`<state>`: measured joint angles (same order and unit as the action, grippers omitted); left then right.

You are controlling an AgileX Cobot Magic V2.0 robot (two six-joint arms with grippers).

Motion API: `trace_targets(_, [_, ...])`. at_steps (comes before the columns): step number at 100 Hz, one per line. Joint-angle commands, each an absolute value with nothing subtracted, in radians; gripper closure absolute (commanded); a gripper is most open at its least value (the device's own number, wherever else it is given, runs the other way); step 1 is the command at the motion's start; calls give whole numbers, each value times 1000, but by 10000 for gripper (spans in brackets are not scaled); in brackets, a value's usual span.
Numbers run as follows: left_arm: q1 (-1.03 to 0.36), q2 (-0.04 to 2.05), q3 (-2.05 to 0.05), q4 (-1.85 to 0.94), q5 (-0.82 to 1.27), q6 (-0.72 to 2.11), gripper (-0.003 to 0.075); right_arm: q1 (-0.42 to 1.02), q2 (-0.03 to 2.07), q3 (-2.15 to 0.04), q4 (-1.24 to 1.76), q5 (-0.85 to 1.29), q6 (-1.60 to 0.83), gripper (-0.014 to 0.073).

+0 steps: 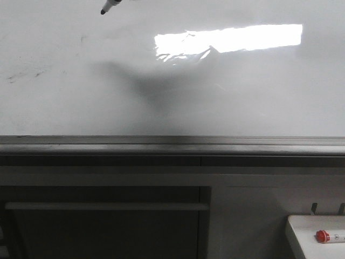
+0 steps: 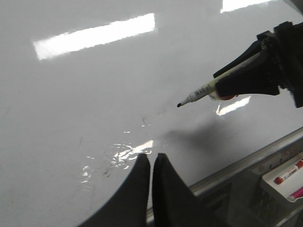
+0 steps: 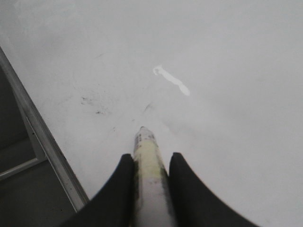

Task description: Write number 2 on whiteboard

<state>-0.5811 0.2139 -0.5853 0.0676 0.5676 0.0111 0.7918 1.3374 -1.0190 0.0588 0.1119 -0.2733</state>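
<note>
Whiteboard [image 1: 226,97] bears smudges, no legible writing.

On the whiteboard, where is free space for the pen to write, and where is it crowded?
The whiteboard is bare between the bright light reflection and the grey rail; no stroke is drawn there. Faint smudges mark the left side. At the upper left, the marker held by the right gripper crowds the board.
</note>
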Motion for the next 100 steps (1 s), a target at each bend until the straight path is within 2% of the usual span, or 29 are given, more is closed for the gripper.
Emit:
trace_targets(1, [-580,225,-609,33,491,0,741,784,1331,-1069,26,47,-281,672])
trace_targets(100, [-580,225,-609,19,489,0,741,663,1383,-1080,-7,88,-281,672])
